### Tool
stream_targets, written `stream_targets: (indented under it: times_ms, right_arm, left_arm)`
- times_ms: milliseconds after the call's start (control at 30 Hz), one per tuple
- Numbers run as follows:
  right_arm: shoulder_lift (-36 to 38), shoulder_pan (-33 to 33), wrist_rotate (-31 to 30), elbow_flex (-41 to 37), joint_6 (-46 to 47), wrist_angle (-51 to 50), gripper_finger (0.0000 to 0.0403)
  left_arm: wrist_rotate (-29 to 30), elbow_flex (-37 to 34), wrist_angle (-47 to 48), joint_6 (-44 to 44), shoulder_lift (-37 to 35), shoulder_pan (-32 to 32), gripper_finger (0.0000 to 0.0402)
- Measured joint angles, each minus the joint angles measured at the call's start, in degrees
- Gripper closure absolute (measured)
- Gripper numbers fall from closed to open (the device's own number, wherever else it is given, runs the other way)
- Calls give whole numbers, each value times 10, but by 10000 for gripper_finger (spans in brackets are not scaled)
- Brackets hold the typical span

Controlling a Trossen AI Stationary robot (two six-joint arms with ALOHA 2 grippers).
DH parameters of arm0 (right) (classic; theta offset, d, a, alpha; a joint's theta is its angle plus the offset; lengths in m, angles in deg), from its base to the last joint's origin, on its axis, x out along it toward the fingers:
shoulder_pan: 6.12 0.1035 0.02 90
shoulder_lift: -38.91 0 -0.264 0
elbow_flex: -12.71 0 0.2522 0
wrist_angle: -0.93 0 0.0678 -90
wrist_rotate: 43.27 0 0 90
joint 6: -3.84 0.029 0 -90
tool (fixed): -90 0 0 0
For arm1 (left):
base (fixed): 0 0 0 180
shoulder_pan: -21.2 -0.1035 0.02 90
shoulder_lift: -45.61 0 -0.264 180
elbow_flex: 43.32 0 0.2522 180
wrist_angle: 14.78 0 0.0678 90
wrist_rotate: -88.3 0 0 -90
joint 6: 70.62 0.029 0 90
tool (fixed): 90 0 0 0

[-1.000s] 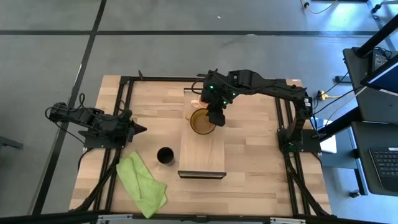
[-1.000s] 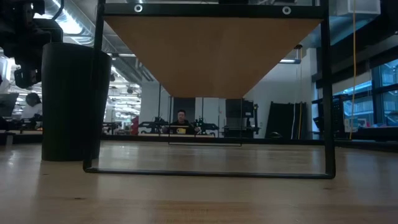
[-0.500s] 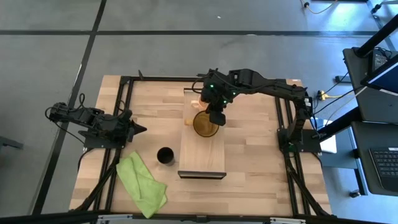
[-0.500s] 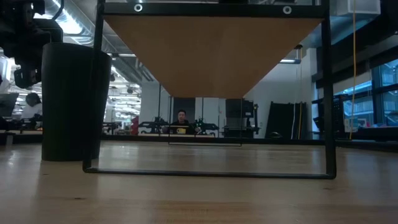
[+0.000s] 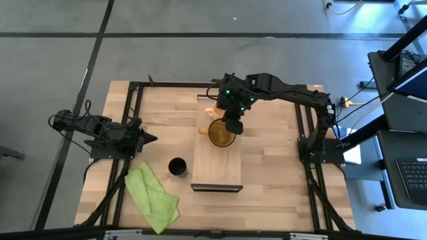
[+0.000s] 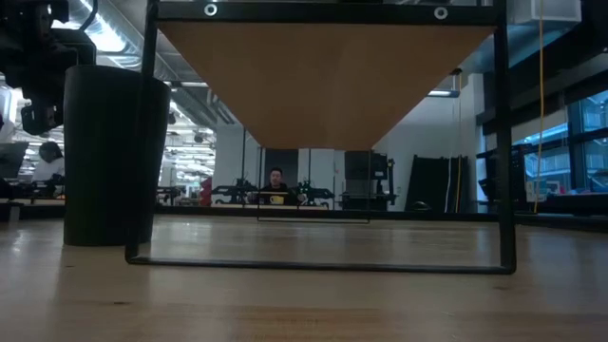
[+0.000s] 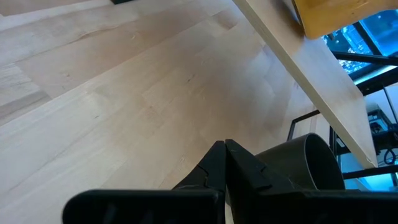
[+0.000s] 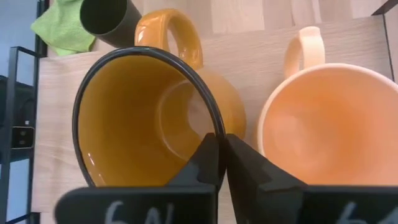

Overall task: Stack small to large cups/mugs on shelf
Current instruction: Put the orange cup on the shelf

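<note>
The amber mug (image 5: 220,133) stands on the shelf (image 5: 217,163), a raised light-wood board. My right gripper (image 8: 222,148) is shut on its rim. The peach mug (image 8: 323,124) stands right beside it on the shelf, toward the far edge, mostly under my right arm in the high view. The black cup (image 5: 177,166) stands on its base on the tabletop, left of the shelf. My left gripper (image 5: 151,139) waits shut at the table's left, holding nothing. My right gripper has the amber mug's dark rim (image 8: 216,127), on the side facing the peach mug. One finger is inside the mug and one outside. The fingers come from above, pointing down. The mug's base is hidden, so I cannot tell if it rests on the shelf.
A green cloth (image 5: 152,198) lies crumpled at the table's near left, close to the black cup. The shelf stands on thin black frame legs (image 6: 502,142). Black rails (image 5: 137,120) run along the table's left and right sides. Bare shelf lies near of the amber mug.
The amber mug has shifted a little on the shelf toward the table's near right, with my right gripper staying at its rim. My left arm has kept still.
</note>
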Motion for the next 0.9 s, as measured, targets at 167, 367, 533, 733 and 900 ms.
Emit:
stream_targets:
  times_ms: [167, 367, 533, 733, 900]
  right_arm:
    - [0, -2, 16, 0, 9, -6, 385]
    - [0, -2, 20, -1, 10, -8, 388]
    - [-1, -5, 20, -1, 10, 5, 389]
    - [-2, -27, 49, -3, 16, 8, 389]
    - [-3, -43, 64, -3, 21, 3, 390]
  left_arm:
    - [0, 0, 0, 0, 0, 0, 401]
    - [0, 0, 0, -1, 0, 0, 401]
    - [0, 0, 0, -1, 0, 0, 401]
    - [0, 0, 0, -1, 0, 0, 401]
    - [0, 0, 0, -1, 0, 0, 401]
